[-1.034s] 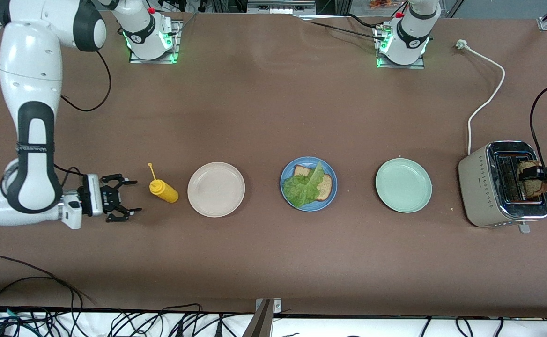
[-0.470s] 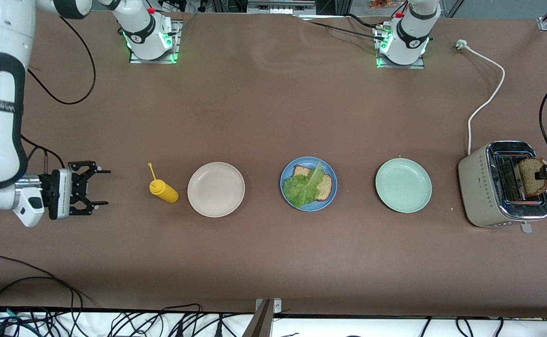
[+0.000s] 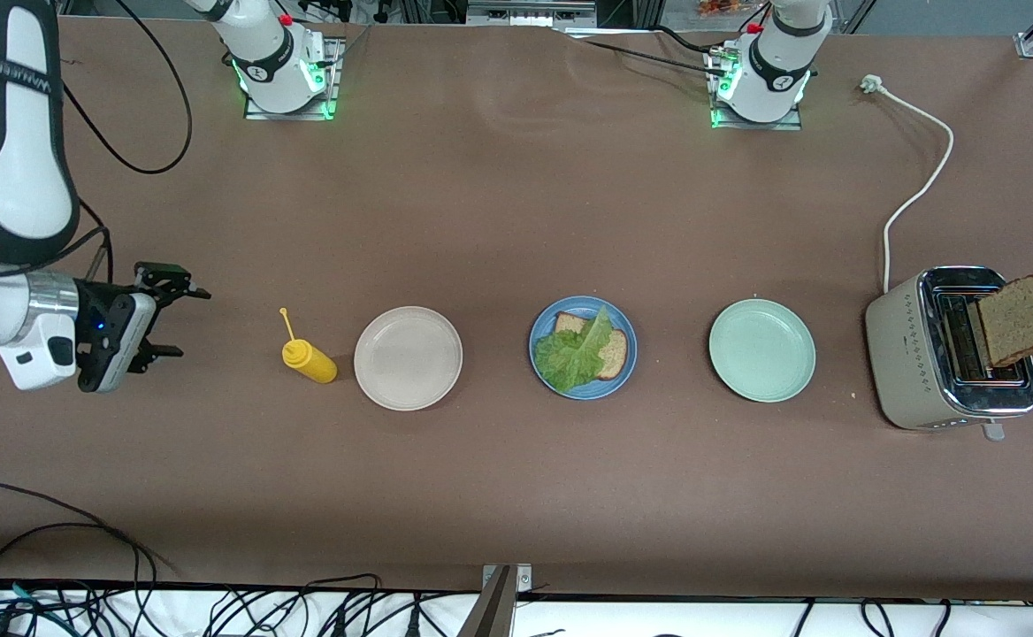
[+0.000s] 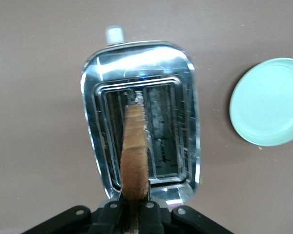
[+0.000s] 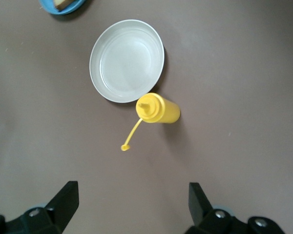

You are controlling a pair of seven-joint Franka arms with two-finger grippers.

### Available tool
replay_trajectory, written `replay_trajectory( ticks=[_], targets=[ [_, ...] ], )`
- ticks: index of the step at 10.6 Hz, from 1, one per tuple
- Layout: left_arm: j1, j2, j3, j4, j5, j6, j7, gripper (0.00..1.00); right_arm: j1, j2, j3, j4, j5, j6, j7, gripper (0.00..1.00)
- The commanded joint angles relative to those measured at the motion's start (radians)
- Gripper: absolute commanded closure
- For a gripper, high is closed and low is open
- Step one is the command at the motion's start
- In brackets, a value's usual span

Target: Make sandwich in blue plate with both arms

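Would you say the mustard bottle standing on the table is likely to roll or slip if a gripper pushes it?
Probably it would tip or slide rather than roll: the yellow mustard bottle stands upright, though it looks round-bodied. Its smooth plastic may slip between fingers. The open cap strap sticks out beside the off-white plate and could snag.

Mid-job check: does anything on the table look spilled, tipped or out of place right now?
Only the yellow squeeze bottle stands out: it stands upright beside the off-white plate, cap hanging off on its strap. No spill shows. The left gripper holds a bread slice over the toaster; the right gripper hangs open.
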Motion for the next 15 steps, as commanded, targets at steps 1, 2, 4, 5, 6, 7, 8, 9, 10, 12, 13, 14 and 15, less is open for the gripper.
replay_trajectory(
  ticks=[1,2,4,5,6,7,8,9,10,12,13,14,15],
  targets=[
    [-0.023,-0.038,-0.111,0.032,0.024,-0.122,-0.003,1.00,-0.003,-0.173,0.111,-0.132,-0.187,0.035,0.465,0.00],
    [-0.023,-0.045,-0.184,0.032,0.026,-0.136,-0.012,1.00,-0.003,-0.226,0.147,-0.162,-0.221,0.037,0.640,0.00],
    [-0.023,-0.043,-0.307,0.028,0.012,-0.150,-0.011,1.00,-0.003,-0.325,0.177,-0.216,-0.270,0.078,0.856,0.00],
    [-0.026,-0.027,-0.341,0.021,-0.038,-0.156,-0.014,1.00,-0.003,-0.359,0.190,-0.230,-0.322,0.077,0.875,0.00],
    [-0.054,-0.006,-0.345,0.017,-0.124,-0.158,-0.014,1.00,-0.003,-0.376,0.191,-0.233,-0.352,0.066,0.895,0.00],
    [-0.071,0.022,-0.345,0.012,-0.199,-0.158,-0.015,1.00,-0.007,-0.376,0.188,-0.226,-0.355,0.045,0.888,0.00],
    [-0.097,0.066,-0.345,0.012,-0.268,-0.158,-0.029,1.00,-0.014,-0.370,0.182,-0.221,-0.355,0.043,0.878,0.00],
    [-0.126,0.120,-0.345,0.014,-0.346,-0.155,-0.055,1.00,-0.016,-0.368,0.152,-0.215,-0.352,0.038,0.839,0.00],
    [-0.164,0.173,-0.345,0.020,-0.415,-0.148,-0.075,1.00,-0.017,-0.361,0.144,-0.200,-0.352,0.038,0.814,0.00],
    [-0.233,0.258,-0.343,0.028,-0.486,-0.057,-0.078,1.00,-0.029,-0.360,0.119,-0.212,-0.357,0.064,0.826,0.00],
    [-0.261,0.293,-0.343,0.028,-0.537,-0.021,-0.080,1.00,-0.048,-0.360,0.110,-0.228,-0.342,0.110,0.828,0.00],
    [-0.282,0.331,-0.343,0.028,-0.632,-0.015,-0.080,1.00,-0.053,-0.367,0.110,-0.250,-0.341,0.173,0.825,0.00],
    [-0.296,0.356,-0.340,0.028,-0.707,0.012,-0.078,1.00,-0.053,-0.379,0.110,-0.250,-0.340,0.182,0.834,0.00]
  ],
)
